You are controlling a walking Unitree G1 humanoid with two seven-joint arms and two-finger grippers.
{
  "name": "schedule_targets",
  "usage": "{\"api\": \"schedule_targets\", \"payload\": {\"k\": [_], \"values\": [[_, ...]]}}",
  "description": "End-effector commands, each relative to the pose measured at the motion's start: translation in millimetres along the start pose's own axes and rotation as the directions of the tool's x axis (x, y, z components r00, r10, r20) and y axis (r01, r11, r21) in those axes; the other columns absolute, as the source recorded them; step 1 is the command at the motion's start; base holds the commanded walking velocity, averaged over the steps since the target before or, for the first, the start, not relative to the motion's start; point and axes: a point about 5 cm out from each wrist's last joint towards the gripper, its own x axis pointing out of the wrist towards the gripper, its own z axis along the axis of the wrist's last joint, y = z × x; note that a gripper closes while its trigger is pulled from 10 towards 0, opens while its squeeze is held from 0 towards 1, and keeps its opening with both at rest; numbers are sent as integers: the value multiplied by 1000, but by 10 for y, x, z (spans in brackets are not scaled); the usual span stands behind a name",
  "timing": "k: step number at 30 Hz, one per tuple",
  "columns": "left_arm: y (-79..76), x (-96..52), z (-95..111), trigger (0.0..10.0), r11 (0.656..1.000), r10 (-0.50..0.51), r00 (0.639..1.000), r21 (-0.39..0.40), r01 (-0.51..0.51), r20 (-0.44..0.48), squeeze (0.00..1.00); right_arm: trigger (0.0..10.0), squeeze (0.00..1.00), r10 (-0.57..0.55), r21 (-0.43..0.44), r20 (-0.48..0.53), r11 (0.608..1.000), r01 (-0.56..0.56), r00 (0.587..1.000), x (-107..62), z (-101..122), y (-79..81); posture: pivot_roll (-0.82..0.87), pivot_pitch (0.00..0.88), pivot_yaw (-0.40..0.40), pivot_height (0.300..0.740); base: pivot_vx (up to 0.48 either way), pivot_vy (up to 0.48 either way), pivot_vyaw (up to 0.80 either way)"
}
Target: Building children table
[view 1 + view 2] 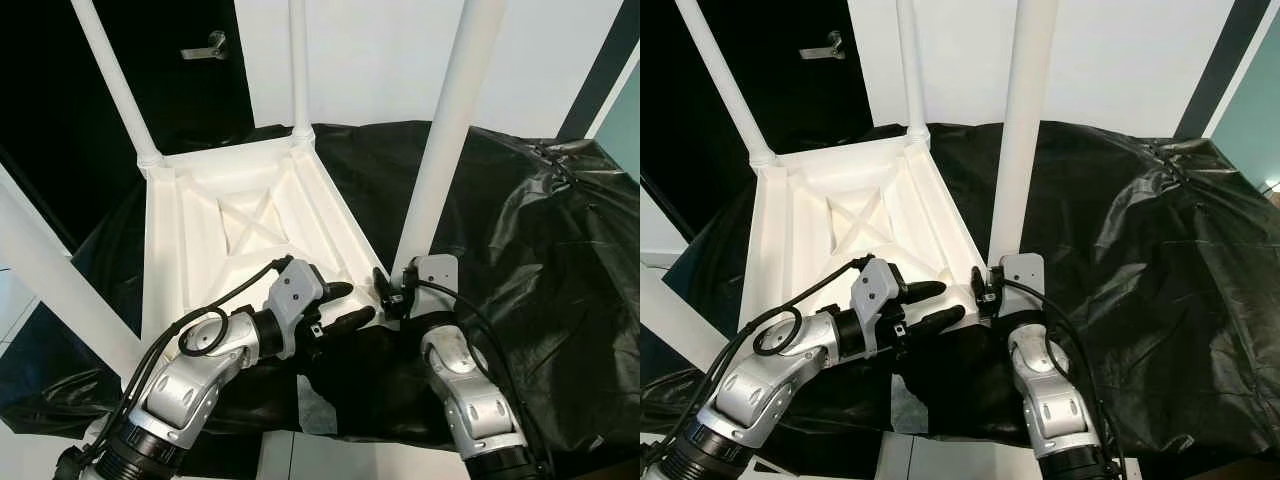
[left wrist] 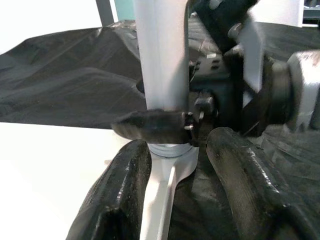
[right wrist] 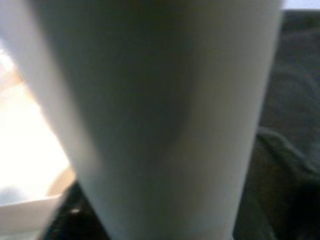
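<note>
Table leg (image 1: 445, 150) stands clamped by right end effector (image 1: 385, 290).

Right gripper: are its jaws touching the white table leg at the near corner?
Touching. In the left wrist view, one black finger of the right gripper lies flat across the white table leg just above its base, with no gap between them.

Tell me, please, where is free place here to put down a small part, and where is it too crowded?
Free: the black sheet right of the near white leg, and the tabletop underside between its two far legs. Crowded: the near corner, where the right pincer grips that leg's base and the left pincer hovers open beside it.
</note>
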Motion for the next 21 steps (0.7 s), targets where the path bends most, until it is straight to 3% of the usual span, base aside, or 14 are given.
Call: {"api": "schedule_targets", "payload": {"k": [1,2,3,5,6,10,11,13,20,21], "values": [[-49,-10,-9,10000,998,-67,998,7,68,-17,0,10000,1000,65,11,39,998,-66,997,-46,46,-87,13,0,-3,740,0,0,0],[-49,-14,-9,10000,998,-68,998,7,68,-17,0,10000,1000,83,9,44,997,-83,996,-57,53,-116,13,0,-3,740,0,0,0],[-46,-16,-7,10000,998,-67,998,7,68,-17,0,10000,0,131,2,46,991,-131,990,-71,63,-161,12,0,1,740,0,0,0],[-43,-16,-6,10000,998,-67,998,7,67,-17,0,10000,0,164,-3,47,987,-164,985,-80,71,-188,12,0,1,740,0,0,0],[-36,-13,-1,10000,998,-68,998,7,68,-17,0,10000,0,261,-38,49,965,-259,964,-78,96,-265,6,0,5,740,0,0,0],[-27,-8,5,10000,998,-70,997,9,70,-16,0,10000,0,379,-95,28,922,-375,925,-14,118,-321,3,0,7,740,0,0,0],[-27,-8,5,10000,998,-70,997,9,70,-16,0,10000,0,379,-95,28,922,-375,925,-14,118,-321,3,0,7,740,0,0,0],[-25,-6,11,10000,997,-70,997,10,70,-14,0,10000,0,475,-109,-5,874,-473,880,66,115,-282,5,0,9,740,0,0,0],[-12,-34,15,10000,998,-57,998,11,57,-11,0,10000,0,581,-130,-51,802,-583,812,192,77,-183,23,0,0,740,0,0,0],[-6,-44,4,10000,999,-49,999,7,49,-14,0,4980,0,585,-126,-54,800,-587,809,217,60,-171,31,0,-5,740,0,0,0]]}}
